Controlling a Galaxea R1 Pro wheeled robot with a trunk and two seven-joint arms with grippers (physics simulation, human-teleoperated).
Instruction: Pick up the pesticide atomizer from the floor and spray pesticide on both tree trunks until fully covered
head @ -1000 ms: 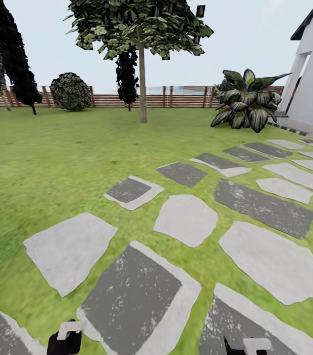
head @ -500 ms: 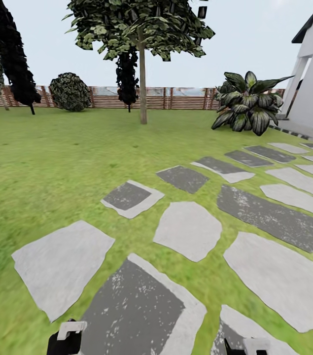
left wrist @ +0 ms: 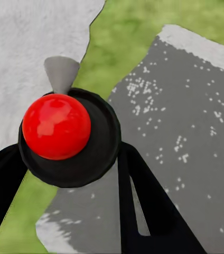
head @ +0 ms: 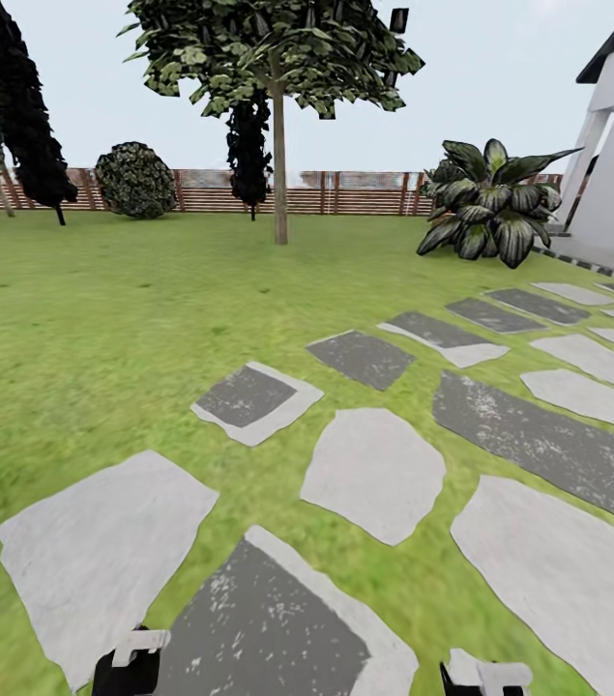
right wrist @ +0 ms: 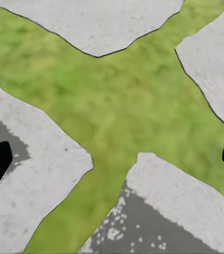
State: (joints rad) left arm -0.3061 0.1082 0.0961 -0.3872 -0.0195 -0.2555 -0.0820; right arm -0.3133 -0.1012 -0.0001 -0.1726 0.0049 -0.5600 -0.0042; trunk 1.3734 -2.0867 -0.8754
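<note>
Green lawn (head: 113, 319) stretches ahead of you, crossed by grey stepping stones (head: 374, 472), and one tree (head: 277, 58) stands well ahead by the slatted fence (head: 345, 191), its pale slim trunk (head: 278, 164) bare from grass to crown. The left claw (left wrist: 64, 174) is pinching the pesticide atomizer (left wrist: 56, 127): in the left wrist view its red round cap sits on a black body between the two dark fingers (left wrist: 143, 211), with a small grey nozzle poking out past it. The right claw (right wrist: 112, 159) is spread wide over grass and stone, with nothing between its fingertips.

You appear to be in the driving stage, with the bottle in hand and no spraying begun. Hold a straight line for that trunk and stop near enough that the spray should reach it, judged by eye. Keep the left arm quiet while rolling so the bottle does not slip. Before squeezing, check that the grey nozzle faces the bark, then plan to sweep the whole height of the trunk. A second such tree is not in sight from here, so expect to turn and look for it afterwards.
</note>
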